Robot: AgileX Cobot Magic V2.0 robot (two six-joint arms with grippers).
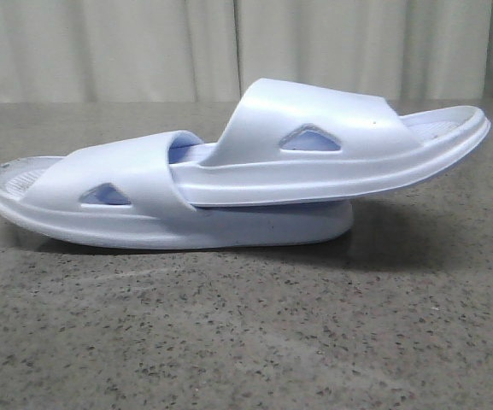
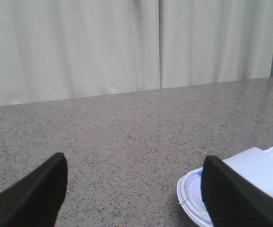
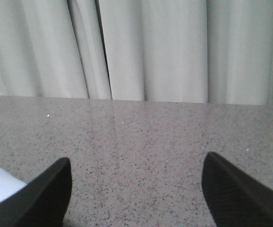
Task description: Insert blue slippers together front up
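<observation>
front view: your two blue slippers (image 1: pixel 229 179) lie on the grey speckled table (image 1: pixel 246 333), nested one into the other. the lower slipper (image 1: pixel 101 201) rests flat on its sole, one end toward the left. the upper slipper (image 1: pixel 349 141) has one end pushed under the lower one's strap, on the footbed, while its other end juts out to the right, tilted up and clear of the table. both show their straps uppermost, each with a triangular side cutout. a pale curtain (image 1: pixel 143 43) hangs behind the table.

left wrist view: your left gripper (image 2: pixel 134 189) is released, its two black fingers (image 2: pixel 37 194) spread wide with only bare table between them. one end of a slipper shows just beside and partly behind the other finger; you cannot tell whether they touch.

right wrist view: your right gripper (image 3: pixel 136 189) is likewise released, fingers (image 3: pixel 235 189) wide apart over the table, clasping nothing. a pale blue corner of a slipper shows beside one finger.
</observation>
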